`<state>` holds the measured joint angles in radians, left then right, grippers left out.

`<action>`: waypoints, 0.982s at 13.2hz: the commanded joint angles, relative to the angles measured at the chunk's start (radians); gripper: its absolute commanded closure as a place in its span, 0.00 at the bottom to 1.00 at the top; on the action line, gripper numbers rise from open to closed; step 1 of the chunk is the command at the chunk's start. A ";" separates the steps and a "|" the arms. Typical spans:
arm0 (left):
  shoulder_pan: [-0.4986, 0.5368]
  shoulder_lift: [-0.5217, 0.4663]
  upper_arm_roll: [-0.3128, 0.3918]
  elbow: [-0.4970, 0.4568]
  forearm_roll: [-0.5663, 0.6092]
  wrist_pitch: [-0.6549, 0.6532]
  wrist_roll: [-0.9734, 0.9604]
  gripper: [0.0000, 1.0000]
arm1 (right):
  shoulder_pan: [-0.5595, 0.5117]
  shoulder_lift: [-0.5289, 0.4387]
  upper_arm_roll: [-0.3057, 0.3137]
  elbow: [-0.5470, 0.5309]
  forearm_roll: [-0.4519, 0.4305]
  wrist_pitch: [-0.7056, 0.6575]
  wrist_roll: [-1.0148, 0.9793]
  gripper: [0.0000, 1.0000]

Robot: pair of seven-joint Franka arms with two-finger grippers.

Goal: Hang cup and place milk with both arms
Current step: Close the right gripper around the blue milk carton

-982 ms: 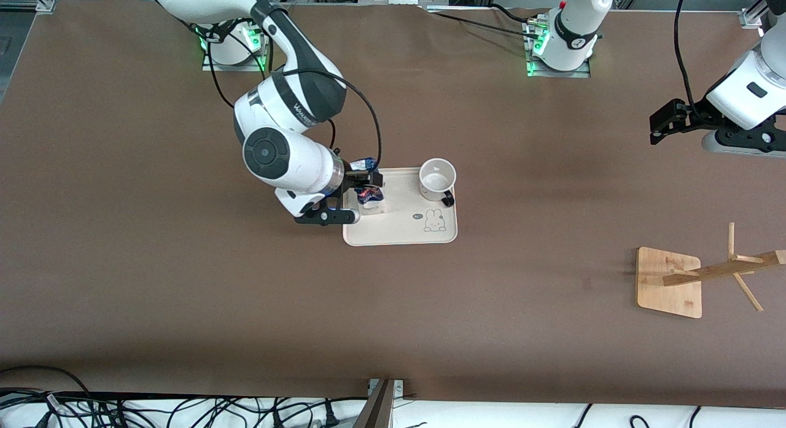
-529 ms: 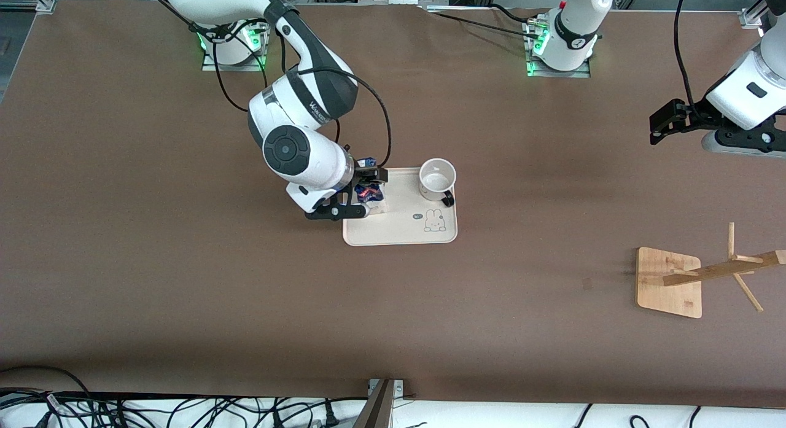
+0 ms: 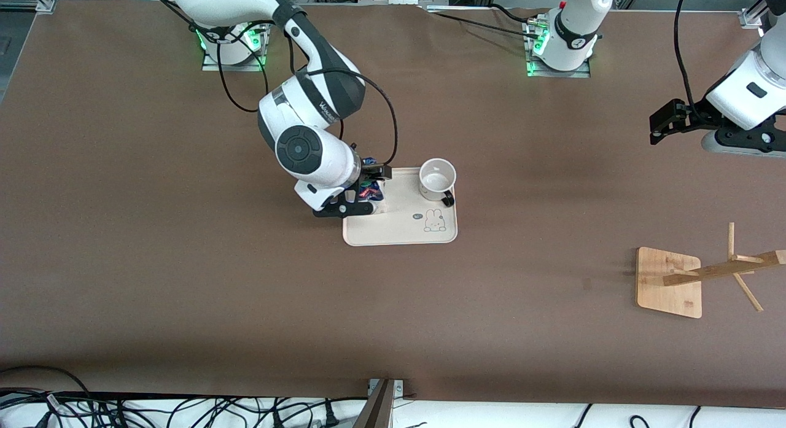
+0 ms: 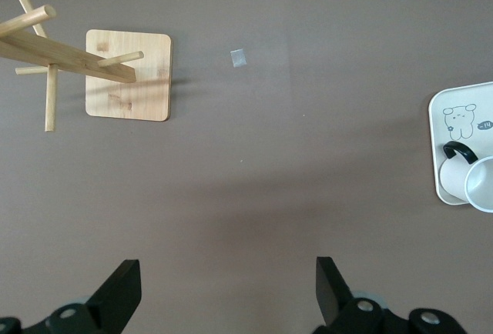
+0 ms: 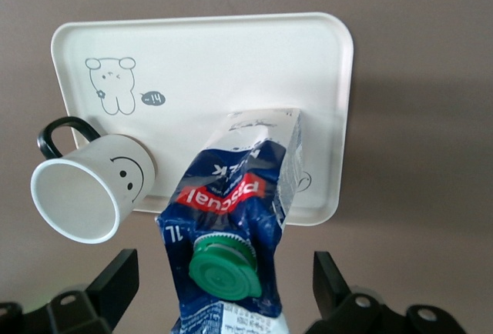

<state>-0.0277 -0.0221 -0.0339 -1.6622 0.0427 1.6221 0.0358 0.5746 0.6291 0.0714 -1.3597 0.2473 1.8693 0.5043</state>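
The milk [image 3: 372,193], a blue and white carton with a green cap, stands on the cream tray [image 3: 399,233] at its edge toward the right arm's end. My right gripper [image 3: 363,190] is open around it. In the right wrist view the carton [image 5: 231,195] sits between the two fingers of the right gripper [image 5: 223,272], with a gap on each side. The white cup [image 3: 437,177] stands upright in the tray's corner toward the left arm's end, and its smiley face shows in the right wrist view [image 5: 92,192]. My left gripper [image 4: 227,272] waits open and empty over bare table.
A wooden cup rack [image 3: 668,282] with slanted pegs stands toward the left arm's end, nearer to the front camera than the tray. It also shows in the left wrist view [image 4: 127,76]. A small tape mark [image 4: 239,58] lies on the table near it.
My right arm has shifted toward the tray, bringing its open gripper farther around the milk carton. The cup, the tray and the left arm have not moved.
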 commanded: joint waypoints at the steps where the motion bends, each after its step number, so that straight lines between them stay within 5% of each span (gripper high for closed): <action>1: 0.005 0.013 -0.004 0.032 -0.015 -0.025 0.009 0.00 | 0.031 0.004 -0.009 -0.004 -0.029 0.002 -0.007 0.00; 13: -0.004 0.028 -0.007 0.033 -0.018 -0.024 0.009 0.00 | 0.004 0.007 -0.015 -0.022 -0.045 -0.010 -0.089 0.00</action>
<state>-0.0289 -0.0207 -0.0389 -1.6622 0.0427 1.6220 0.0358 0.5812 0.6412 0.0505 -1.3740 0.2126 1.8661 0.4265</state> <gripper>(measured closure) 0.000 0.000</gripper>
